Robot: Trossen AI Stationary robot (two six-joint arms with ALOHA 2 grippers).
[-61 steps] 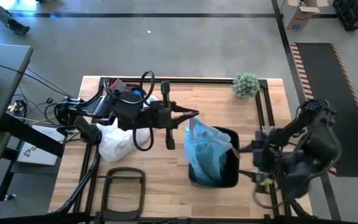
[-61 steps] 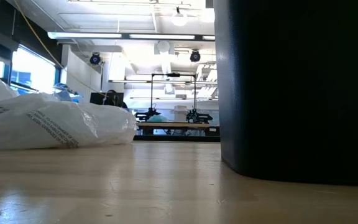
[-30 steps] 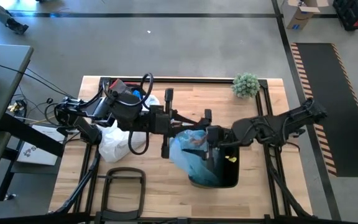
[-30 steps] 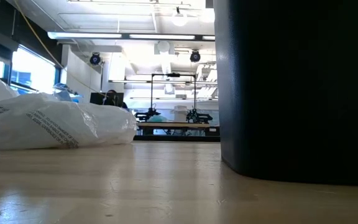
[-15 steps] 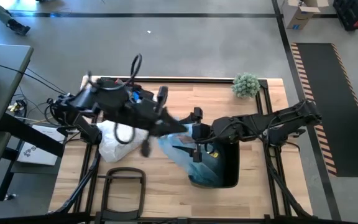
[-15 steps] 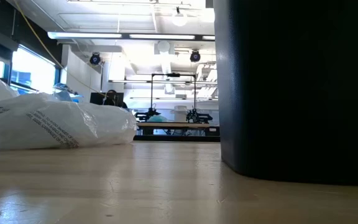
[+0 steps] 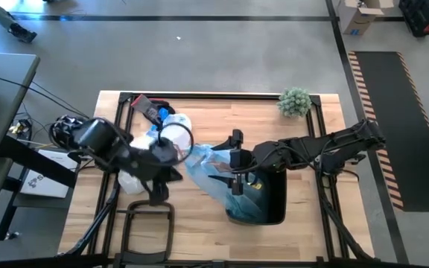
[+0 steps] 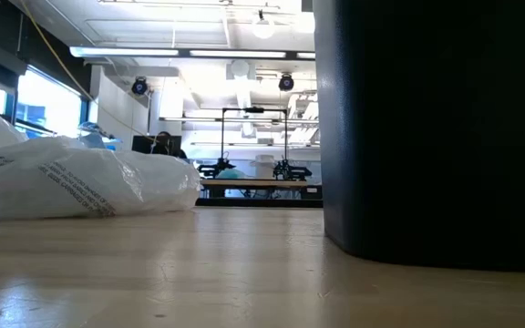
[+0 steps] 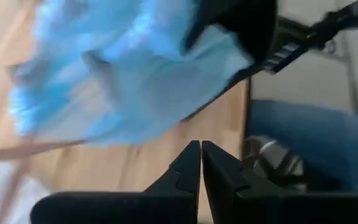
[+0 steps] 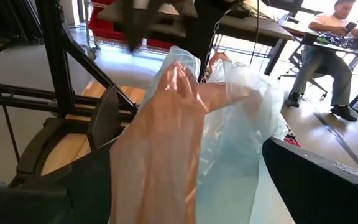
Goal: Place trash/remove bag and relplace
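One blue bag (image 7: 218, 175), one white bag (image 8: 71, 182), one bin (image 7: 270, 205), one plant (image 7: 294, 101).

Small green plant (image 7: 295, 101): far table corner, well beyond the right claw. Whiter plastic bag (image 8: 80, 182): on the wooden table (image 7: 199, 208), just beside the left claw. Seated person (image 10: 328, 43): background desk.

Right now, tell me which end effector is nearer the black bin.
Right. The right end effector sits open at the black bin's rim, around the blue bag. The left end effector, shut, is farther off over the table, beside the white bag.
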